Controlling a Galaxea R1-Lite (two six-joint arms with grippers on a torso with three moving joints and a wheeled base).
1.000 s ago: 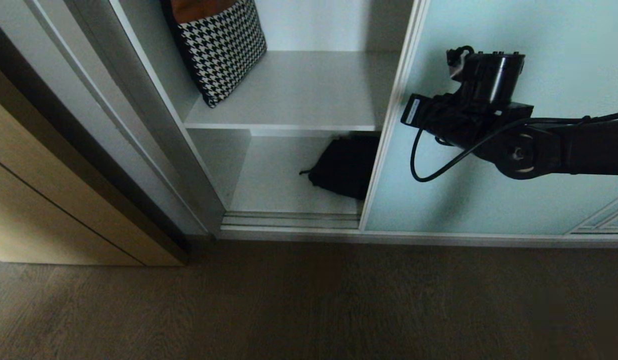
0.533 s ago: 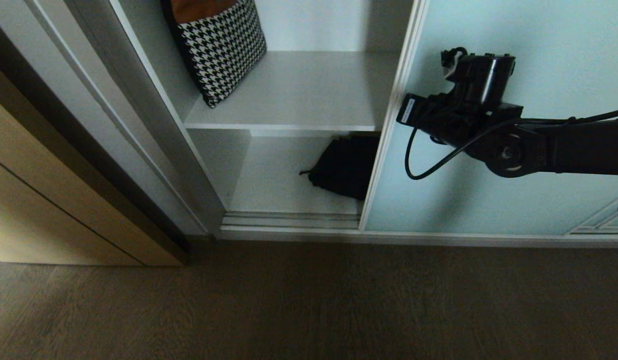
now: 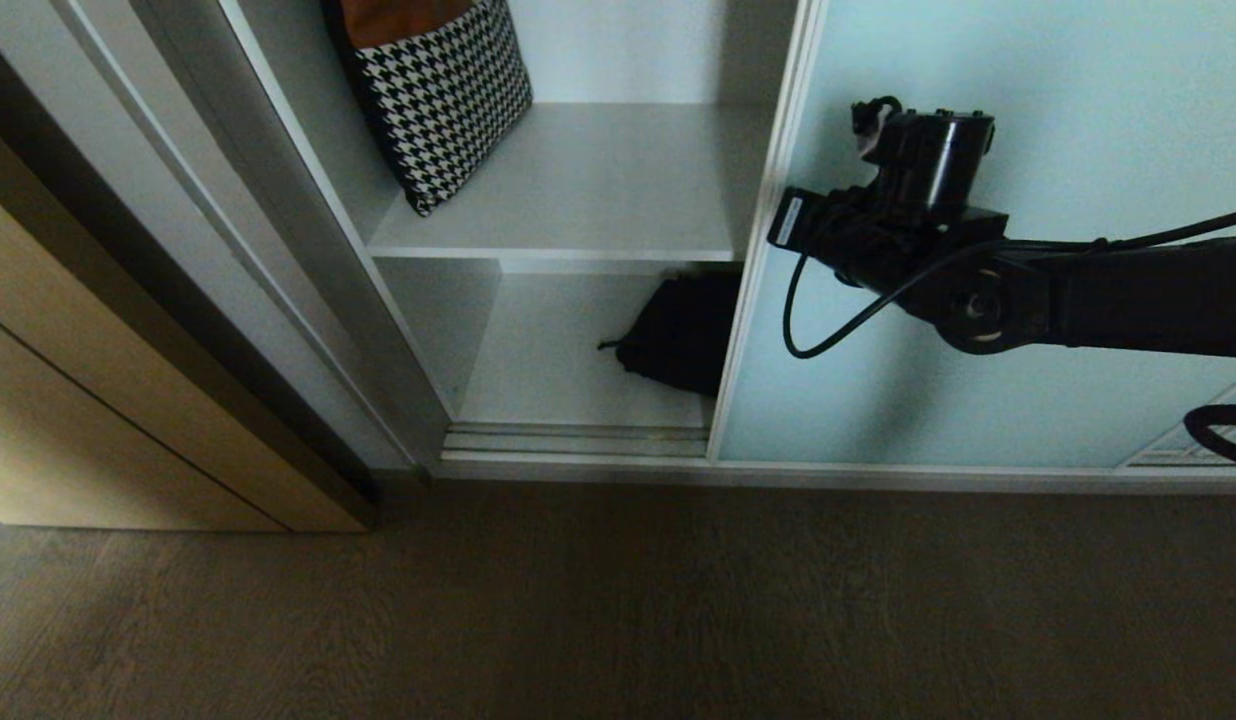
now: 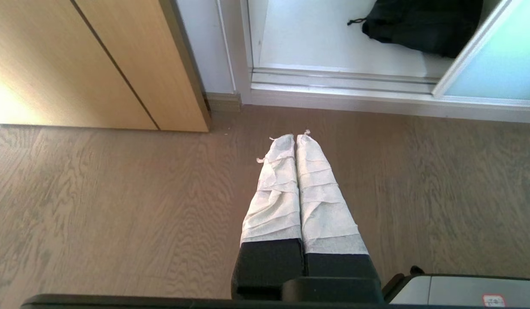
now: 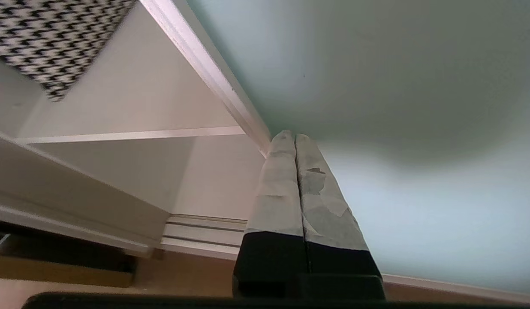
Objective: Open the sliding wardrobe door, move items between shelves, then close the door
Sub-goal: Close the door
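A: Right gripper [image 5: 289, 136]?
B: Fingers pressed together, nothing between them. The tips sit against the frosted door [image 3: 988, 300], right beside its silver frame edge [image 5: 213, 77]. In the head view the right arm [image 3: 1078, 300] reaches in from the right, across the front of the glass.

A: Door position?
B: Partly open. Its left edge stands over the right part of the opening and covers the right side of the bag [image 3: 678, 332].

A: Where is the bag?
B: On the bottom shelf [image 3: 558, 370], toward the right, a short strap sticking out to its left. The left wrist view shows it too, lying behind the floor track [image 3: 578, 440].

A: Upper shelf [image 3: 578, 190]?
B: Holds a houndstooth cushion [image 3: 443, 95], leaning at the left with one corner on the board. The rest of that board is bare.

A: Left gripper [image 4: 296, 139]?
B: Closed, empty, white-wrapped fingers side by side, hanging above the wood floor [image 4: 119, 206] in front of the wardrobe. Well apart from the door and the bag.

A: Anything else?
B: Tan wood-grain panel [image 3: 98, 400] to the left of the wardrobe.
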